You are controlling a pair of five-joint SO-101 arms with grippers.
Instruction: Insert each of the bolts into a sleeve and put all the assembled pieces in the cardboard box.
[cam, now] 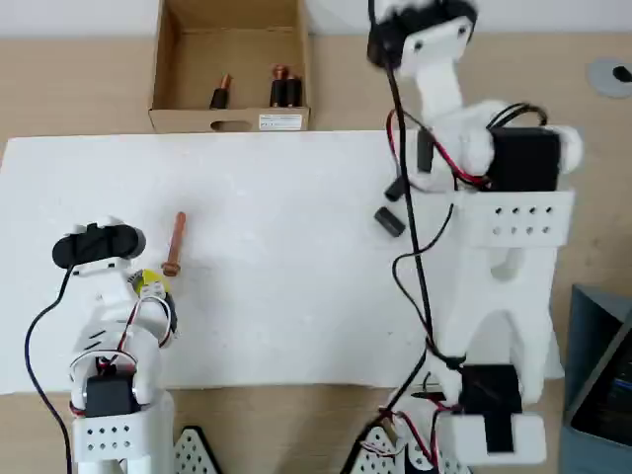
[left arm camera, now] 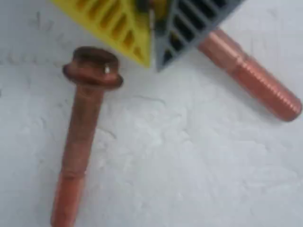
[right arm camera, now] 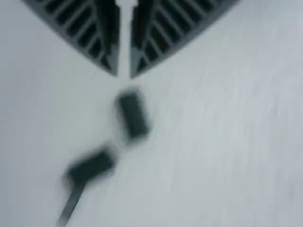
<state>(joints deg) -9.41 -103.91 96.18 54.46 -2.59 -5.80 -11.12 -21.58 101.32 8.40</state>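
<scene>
Two copper bolts lie on the white mat (cam: 296,316). One bolt (cam: 176,244) (left arm camera: 85,137) is in full sight, its head close to my left gripper (left arm camera: 152,64) (cam: 148,286). The other bolt (left arm camera: 251,80) runs out from behind the grey finger (left arm camera: 189,23), its head end hidden. The yellow and grey tips touch, shut, with nothing seen between them. Two black sleeves (cam: 390,219) (cam: 396,188) lie near the right arm (cam: 444,99). In the right wrist view the sleeves (right arm camera: 132,116) (right arm camera: 90,165) lie just beyond my right gripper (right arm camera: 125,73), shut to a thin slit and holding nothing.
The cardboard box (cam: 227,120) stands at the mat's far edge and holds three assembled pieces (cam: 219,94) (cam: 284,89). A grey-blue bin (cam: 602,365) is at the right edge and a grey disc (cam: 607,74) at the far right.
</scene>
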